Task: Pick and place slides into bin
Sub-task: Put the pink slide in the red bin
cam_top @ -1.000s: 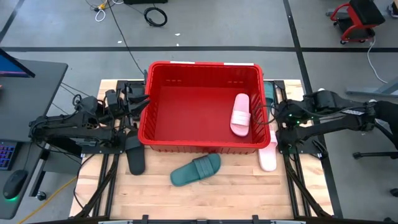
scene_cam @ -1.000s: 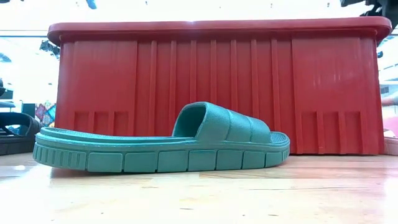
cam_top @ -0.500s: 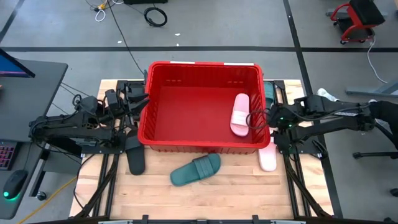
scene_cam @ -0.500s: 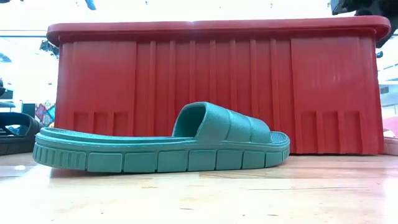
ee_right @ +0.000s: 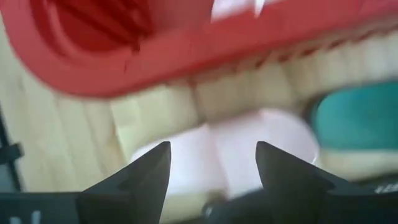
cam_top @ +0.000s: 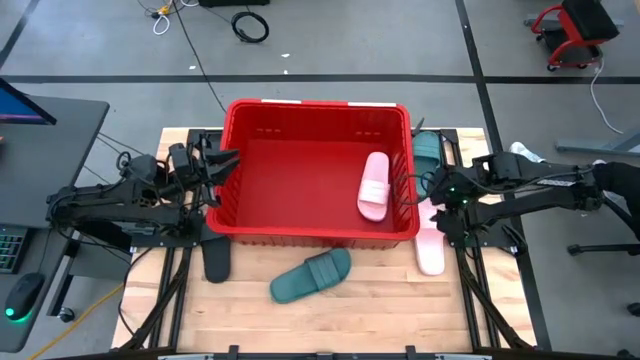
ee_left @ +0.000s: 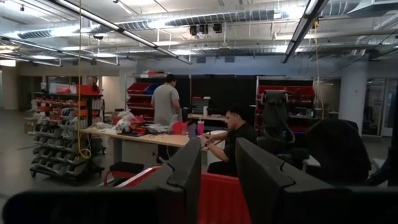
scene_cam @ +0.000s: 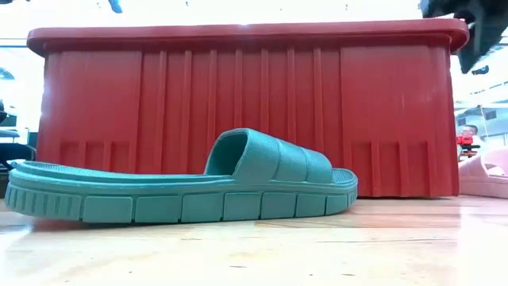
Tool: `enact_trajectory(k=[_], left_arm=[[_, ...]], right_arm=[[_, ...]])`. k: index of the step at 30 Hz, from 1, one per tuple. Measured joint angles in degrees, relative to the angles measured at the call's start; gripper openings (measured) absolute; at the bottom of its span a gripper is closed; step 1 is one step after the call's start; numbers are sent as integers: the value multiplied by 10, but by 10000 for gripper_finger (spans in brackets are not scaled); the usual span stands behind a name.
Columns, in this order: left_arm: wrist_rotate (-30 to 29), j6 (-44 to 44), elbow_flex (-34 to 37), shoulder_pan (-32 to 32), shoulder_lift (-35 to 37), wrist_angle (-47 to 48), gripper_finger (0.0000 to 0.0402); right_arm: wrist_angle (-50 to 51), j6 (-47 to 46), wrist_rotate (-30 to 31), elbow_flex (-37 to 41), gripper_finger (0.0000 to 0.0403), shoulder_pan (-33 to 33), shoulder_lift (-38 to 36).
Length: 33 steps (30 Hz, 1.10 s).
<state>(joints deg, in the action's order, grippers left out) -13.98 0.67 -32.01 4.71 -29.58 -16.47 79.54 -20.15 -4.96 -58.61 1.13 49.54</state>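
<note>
In the high view one pink slide (cam_top: 373,186) lay right of centre in the red bin (cam_top: 312,234), the right claw (cam_top: 428,190) hanging beside its right wall above a second pink slide (cam_top: 430,244) on the bench (cam_top: 380,310). The right wrist view showed that claw's fingers (ee_right: 148,176) spread open over that pink slide (ee_right: 236,152); judged mid-pick, it needed to descend and close, while the left claw (cam_top: 222,160) waited with its fingers slightly parted at the middle of the bin's left wall

We have four views. High view: straight down on the table (cam_top: 300,320), both arms and the floor around. Low view: table height, level, very near the teal slide (scene_cam: 182,191), the bin (scene_cam: 246,103) filling the frame behind. Both share these two. Left wrist view: looks level over the bin rim into the room. Right wrist view: close above a pink slide (ee_right: 236,155) beside the bin.
</note>
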Motion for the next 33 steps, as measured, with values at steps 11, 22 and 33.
enact_trajectory(k=[11,22,33], left_arm=[[0,0,0,0,0,2,107],[-10,-17,0,0,0,10,110],[-25,-24,0,0,0,10,112]], right_arm=[[31,-144,1,15,242,-64,-1],[15,-593,-29,86,242,-143,-3],[-20,-467,65,65,236,-264,17]])
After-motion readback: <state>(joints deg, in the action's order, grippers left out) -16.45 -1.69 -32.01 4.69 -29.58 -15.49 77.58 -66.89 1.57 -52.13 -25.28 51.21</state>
